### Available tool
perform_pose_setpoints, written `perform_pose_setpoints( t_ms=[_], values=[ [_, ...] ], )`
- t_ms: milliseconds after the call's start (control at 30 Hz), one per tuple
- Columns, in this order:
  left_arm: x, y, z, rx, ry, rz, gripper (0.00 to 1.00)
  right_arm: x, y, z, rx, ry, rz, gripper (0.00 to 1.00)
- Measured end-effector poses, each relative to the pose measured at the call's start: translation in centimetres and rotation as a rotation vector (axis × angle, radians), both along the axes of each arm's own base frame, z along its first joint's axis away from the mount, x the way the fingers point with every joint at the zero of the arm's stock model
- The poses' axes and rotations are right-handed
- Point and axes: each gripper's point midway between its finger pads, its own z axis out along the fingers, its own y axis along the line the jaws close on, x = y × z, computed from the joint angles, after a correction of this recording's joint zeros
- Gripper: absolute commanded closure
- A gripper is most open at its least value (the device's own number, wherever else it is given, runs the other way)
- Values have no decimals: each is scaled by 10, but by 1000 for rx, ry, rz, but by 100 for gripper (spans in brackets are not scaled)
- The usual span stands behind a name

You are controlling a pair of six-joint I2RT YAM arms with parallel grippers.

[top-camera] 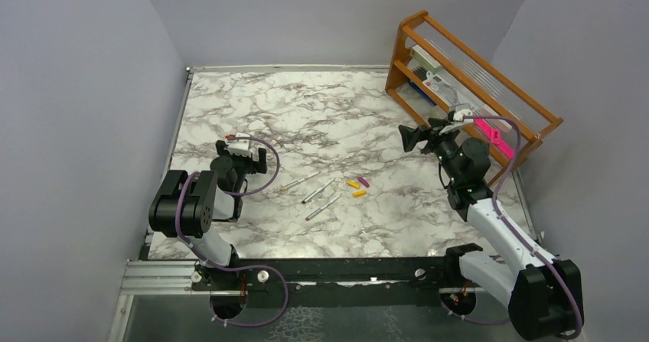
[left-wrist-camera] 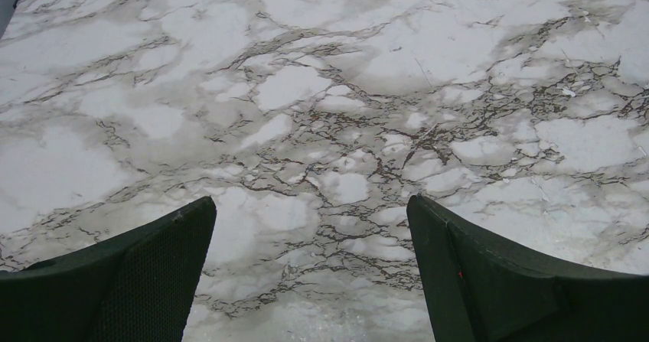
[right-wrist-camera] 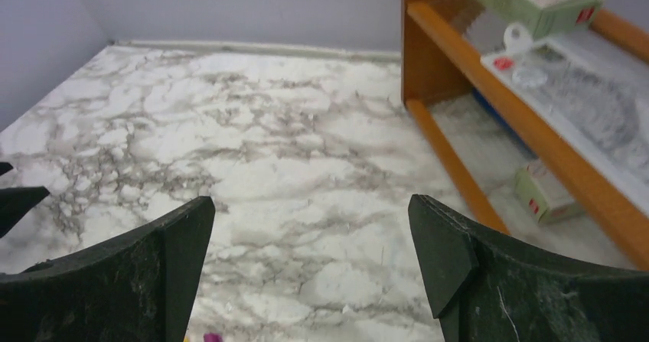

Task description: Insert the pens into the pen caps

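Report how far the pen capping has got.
Done: nothing. All three pens lie bare on the marble table, and the two yellow caps and the magenta cap lie loose just right of them. In hand: nothing; the left gripper and the right gripper are both open and empty, above the table. Left: all three pens to cap.

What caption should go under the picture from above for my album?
Both open, the left gripper and right gripper flank three pens and three caps on the marble table.
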Motion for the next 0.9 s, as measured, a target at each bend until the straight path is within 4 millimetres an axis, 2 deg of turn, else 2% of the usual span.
perform_pose_setpoints(
  t_ms=[67,100,133,167,200,233,333,433,467,500,600,800,900],
  values=[
    [0,0,0,0,0,0,1,-6,1,-18,19,88,2,0],
    [0,0,0,0,0,0,1,-9,1,-29,27,131,1,4],
    [0,0,0,0,0,0,1,-14,0,-41,31,178,0,13],
    [0,0,0,0,0,0,1,-18,0,-52,36,220,0,32],
    [0,0,0,0,0,0,1,-23,0,-61,39,254,2,57],
    [0,0,0,0,0,0,1,-28,1,-68,38,279,6,73],
    [0,0,0,0,0,0,1,-41,2,-77,65,328,14,97],
    [0,0,0,0,0,0,1,-45,0,-75,81,337,3,99],
    [0,0,0,0,0,0,1,-46,-2,-77,86,347,-12,93],
    [0,0,0,0,0,0,1,-46,-5,-81,89,364,-35,75],
    [0,0,0,0,0,0,1,-48,-17,-100,125,453,-130,58],
    [0,0,0,0,0,0,1,-54,-16,-154,124,669,-157,56],
    [0,0,0,0,0,0,1,-57,-13,-167,117,731,-145,57]
  ],
)
